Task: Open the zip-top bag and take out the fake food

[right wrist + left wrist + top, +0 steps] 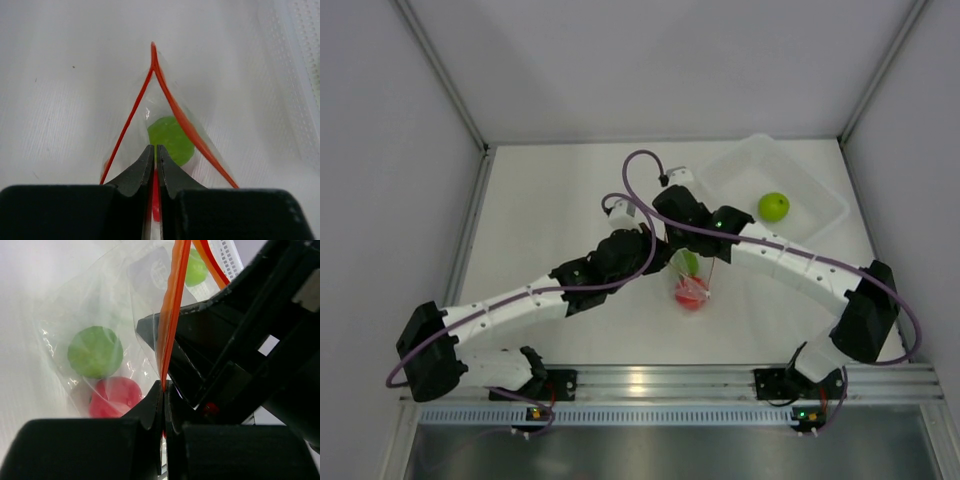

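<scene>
Mid-frame we are pinching the bag (691,278) at its mouth, left gripper clamped on it and right gripper reaching into it, shut; green ball (95,352) and red ball (115,396) are sitting inside, another ball (773,207) in the upper-right tub (740,185).

Film of the zip-top bag (75,305) — thin clear plastic, crinkly, glossy glints; zip strip (172,305) smooth red-orange plastic; green ball (95,351) and red ball (115,396) smooth plastic, dull sheen; tub (750,165) clear rigid plastic; left gripper (163,402) matt black plastic; table (550,200) matt white — rail (650,380) brushed metal.

White table (550,200) carries a clear tub (745,175).
</scene>
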You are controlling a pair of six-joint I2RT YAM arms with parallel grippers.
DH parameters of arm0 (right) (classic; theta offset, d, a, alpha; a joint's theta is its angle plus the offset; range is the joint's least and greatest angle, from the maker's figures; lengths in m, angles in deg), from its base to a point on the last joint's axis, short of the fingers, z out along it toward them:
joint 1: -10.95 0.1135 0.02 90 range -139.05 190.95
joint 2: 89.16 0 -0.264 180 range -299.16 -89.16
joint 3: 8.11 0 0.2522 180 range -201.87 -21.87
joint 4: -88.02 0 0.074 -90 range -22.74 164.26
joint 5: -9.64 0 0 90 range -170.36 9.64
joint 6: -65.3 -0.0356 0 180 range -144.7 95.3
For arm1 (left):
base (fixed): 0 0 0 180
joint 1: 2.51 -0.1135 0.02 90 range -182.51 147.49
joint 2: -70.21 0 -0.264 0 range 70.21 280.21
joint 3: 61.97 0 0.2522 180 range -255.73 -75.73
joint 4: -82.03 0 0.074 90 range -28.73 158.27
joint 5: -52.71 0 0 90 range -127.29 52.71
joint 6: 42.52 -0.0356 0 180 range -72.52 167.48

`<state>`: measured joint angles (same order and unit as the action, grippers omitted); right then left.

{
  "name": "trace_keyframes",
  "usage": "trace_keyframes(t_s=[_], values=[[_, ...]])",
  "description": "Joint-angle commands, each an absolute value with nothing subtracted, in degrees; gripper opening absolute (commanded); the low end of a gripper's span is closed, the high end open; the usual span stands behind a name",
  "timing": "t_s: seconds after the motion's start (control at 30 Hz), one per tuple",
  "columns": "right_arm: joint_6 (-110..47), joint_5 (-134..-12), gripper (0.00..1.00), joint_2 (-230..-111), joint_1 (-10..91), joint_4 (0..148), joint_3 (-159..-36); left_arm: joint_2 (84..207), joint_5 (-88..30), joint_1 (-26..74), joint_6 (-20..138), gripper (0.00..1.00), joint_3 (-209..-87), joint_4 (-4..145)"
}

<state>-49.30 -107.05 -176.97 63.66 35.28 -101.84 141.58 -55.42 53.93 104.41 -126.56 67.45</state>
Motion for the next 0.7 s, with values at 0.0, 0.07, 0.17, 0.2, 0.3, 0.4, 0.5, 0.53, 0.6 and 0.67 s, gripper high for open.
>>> trace_keyframes(t_s=[0.0,0.07,0.17,0.2,0.3,0.4,0.5,0.53,0.6,0.67], values=[[-51.2,-110.3,0.06,-178.3,64.2,35.1,-102.2,138.4,-56.6,53.8,104.5,0.0,-125.8,68.9],[-51.4,-110.8,0.05,-178.9,64.3,35.2,-101.1,137.9,-56.9,53.7,104.4,0.0,-125.6,68.9],[-51.9,-110.9,0.05,-179.0,64.1,36.6,-99.1,137.3,-57.3,53.7,104.4,0.0,-125.0,69.0],[-52.2,-110.7,0.05,-179.1,64.1,37.5,-98.0,137.2,-57.4,53.7,104.4,0.0,-124.9,69.0],[-52.8,-110.4,0.05,-179.6,63.9,38.6,-95.8,136.7,-57.9,53.7,104.3,0.0,-124.4,68.8],[-52.7,-109.5,0.05,-180.6,63.6,39.8,-94.6,135.9,-58.3,53.6,104.3,0.0,-123.5,68.8],[-52.0,-109.4,0.05,-181.6,63.3,40.3,-94.3,135.5,-57.9,53.5,104.3,0.0,-122.8,68.9],[-51.8,-109.4,0.05,-182.1,63.1,40.5,-94.1,135.4,-57.8,53.6,104.4,0.0,-122.6,68.9],[-51.5,-108.7,0.06,-182.8,62.7,40.6,-93.9,135.1,-57.2,53.4,104.4,0.0,-122.0,68.8],[-51.3,-108.1,0.06,-183.2,62.2,41.1,-93.3,134.6,-57.1,53.2,104.3,0.0,-121.8,68.8]])
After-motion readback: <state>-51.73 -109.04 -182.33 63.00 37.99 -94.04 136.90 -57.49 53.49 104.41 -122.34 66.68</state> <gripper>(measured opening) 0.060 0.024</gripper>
